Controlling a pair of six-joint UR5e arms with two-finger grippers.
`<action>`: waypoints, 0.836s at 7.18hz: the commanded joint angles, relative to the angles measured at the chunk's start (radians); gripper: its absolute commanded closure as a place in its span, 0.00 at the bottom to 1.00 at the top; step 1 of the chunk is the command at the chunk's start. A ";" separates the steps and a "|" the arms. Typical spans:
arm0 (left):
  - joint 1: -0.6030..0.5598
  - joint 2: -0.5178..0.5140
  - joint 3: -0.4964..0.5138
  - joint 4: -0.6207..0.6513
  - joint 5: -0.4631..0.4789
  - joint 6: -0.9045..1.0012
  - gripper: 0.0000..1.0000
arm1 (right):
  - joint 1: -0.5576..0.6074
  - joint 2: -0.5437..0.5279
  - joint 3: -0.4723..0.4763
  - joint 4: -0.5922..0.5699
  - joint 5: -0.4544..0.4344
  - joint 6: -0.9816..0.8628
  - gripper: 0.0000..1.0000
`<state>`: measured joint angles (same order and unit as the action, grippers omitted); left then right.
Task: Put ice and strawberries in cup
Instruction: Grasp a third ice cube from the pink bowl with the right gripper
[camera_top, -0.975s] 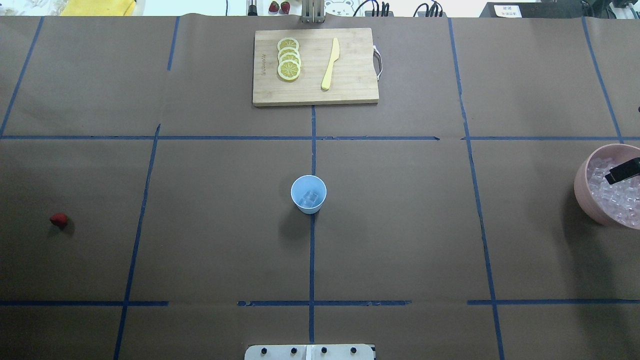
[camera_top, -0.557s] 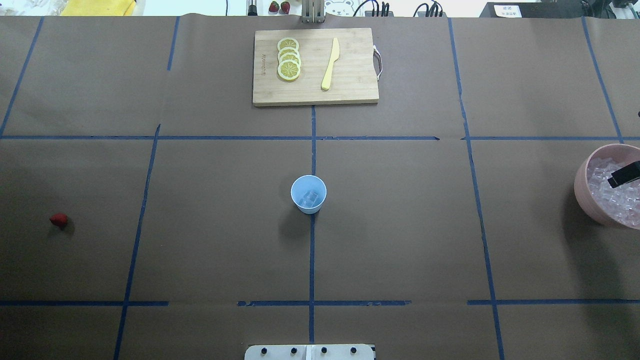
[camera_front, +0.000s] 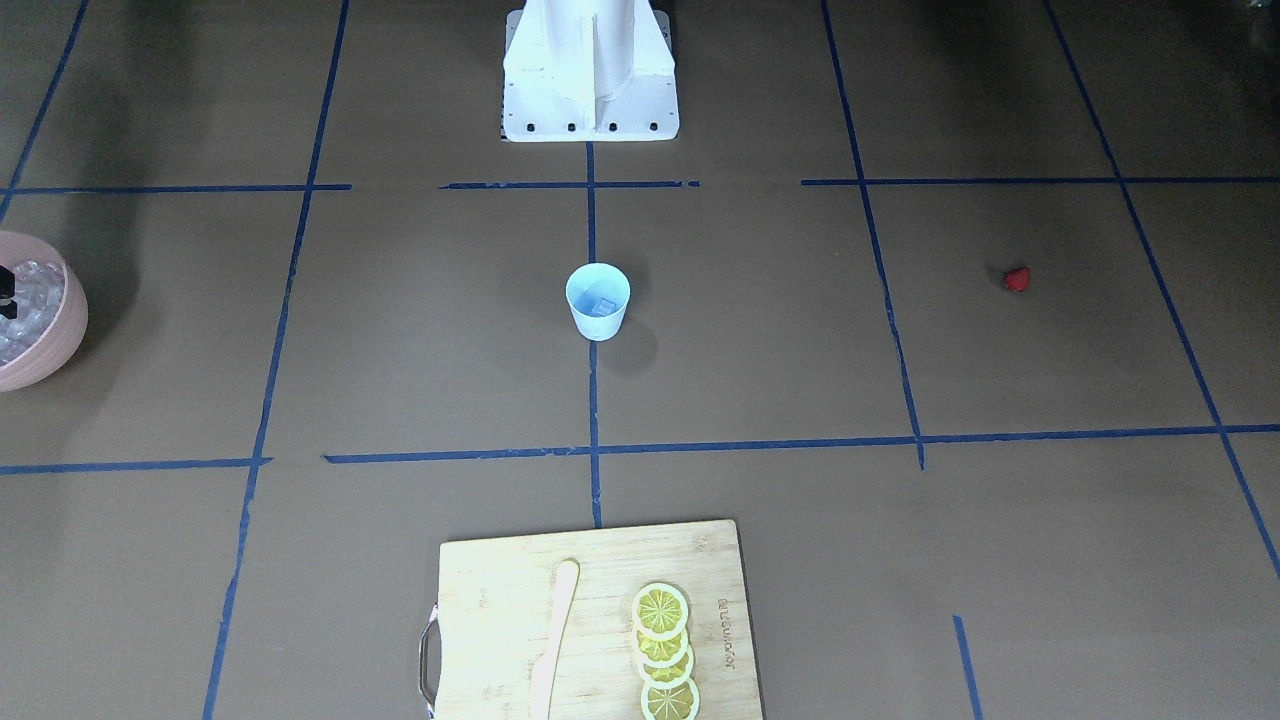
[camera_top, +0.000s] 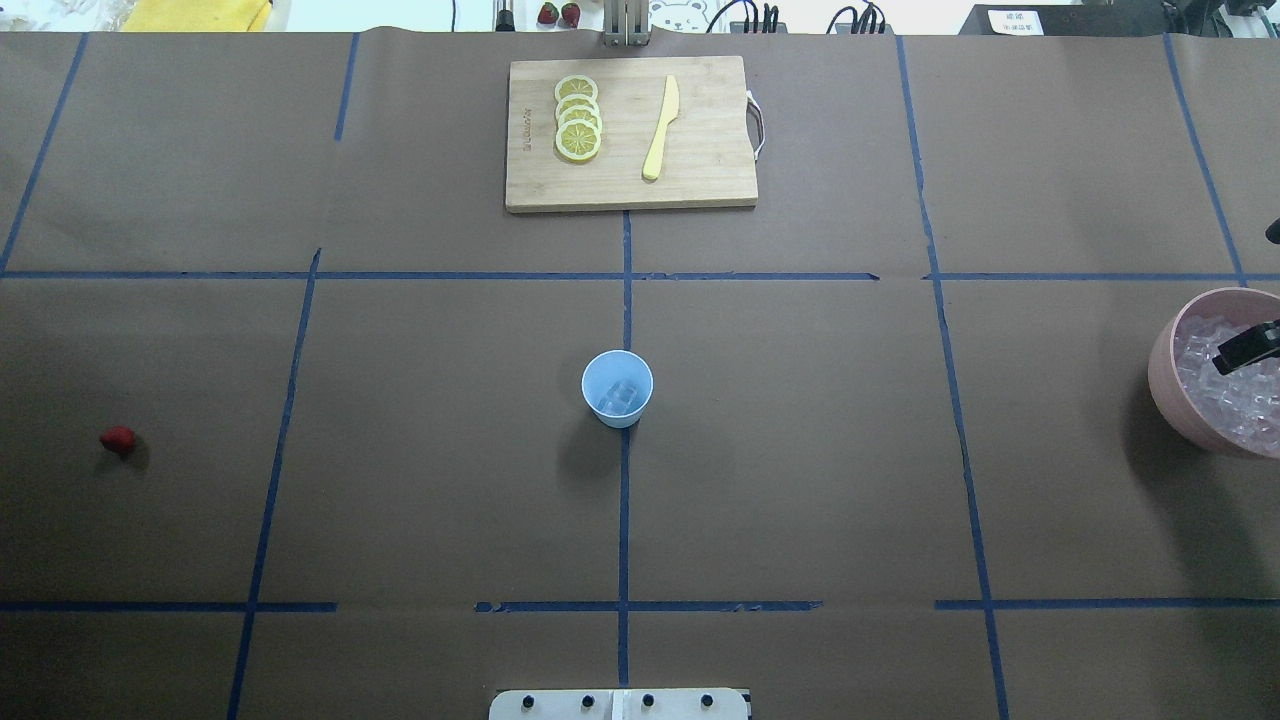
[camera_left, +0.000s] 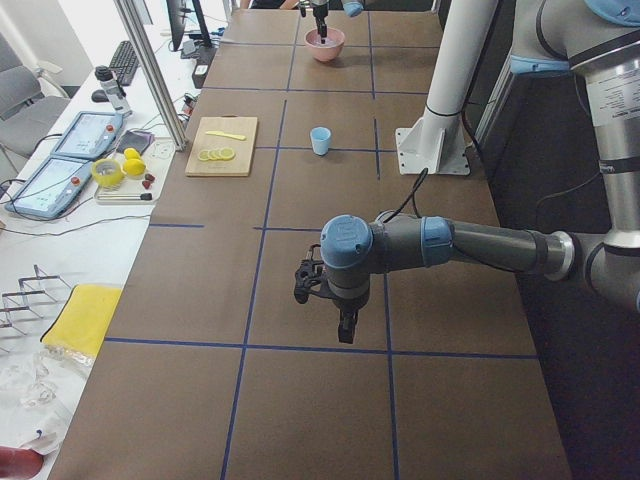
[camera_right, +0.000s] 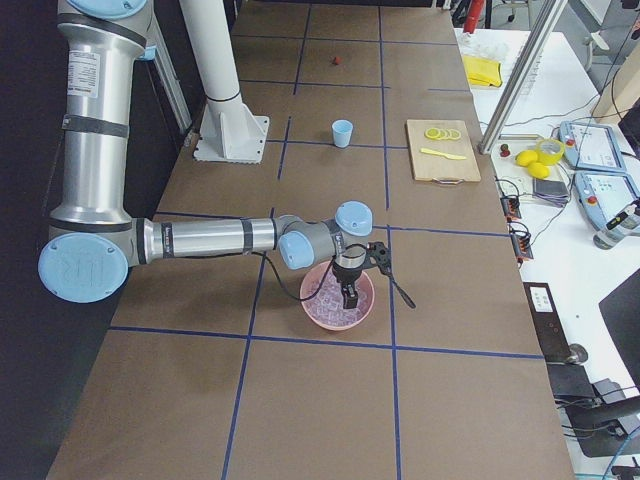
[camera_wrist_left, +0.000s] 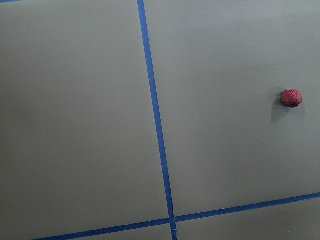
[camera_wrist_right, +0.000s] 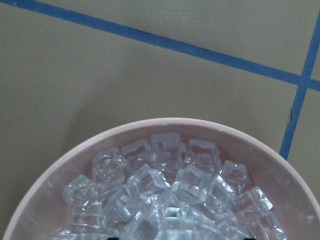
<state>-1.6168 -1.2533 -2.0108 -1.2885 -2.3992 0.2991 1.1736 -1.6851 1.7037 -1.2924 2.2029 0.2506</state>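
Note:
The pale-blue cup stands at the table's middle with a couple of clear ice cubes inside. More ice fills the pink bowl at the right edge. My right gripper hangs over that ice; only one dark finger shows overhead, and the tips sit wide apart at the right wrist view's bottom edge. The red strawberry lies alone far left and shows in the left wrist view. My left gripper hovers above the table near it; I cannot tell its state.
A wooden cutting board with lemon slices and a yellow knife lies at the table's far side. Blue tape lines cross the brown table. The robot's base stands at the near edge.
The right gripper's finger has shifted slightly over the ice bowl. The cup, the strawberry and the board have not moved.

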 joint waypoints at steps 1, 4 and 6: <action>0.000 0.000 0.000 0.000 0.000 0.000 0.00 | 0.001 0.001 -0.006 0.005 0.000 -0.001 0.56; 0.000 0.000 0.000 0.000 0.000 0.000 0.00 | 0.003 -0.004 0.002 0.007 0.001 -0.007 0.99; 0.000 0.000 0.000 0.000 0.000 0.000 0.00 | 0.029 -0.014 0.054 0.005 0.012 -0.007 1.00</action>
<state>-1.6168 -1.2533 -2.0110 -1.2885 -2.3991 0.2991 1.1839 -1.6943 1.7256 -1.2867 2.2075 0.2439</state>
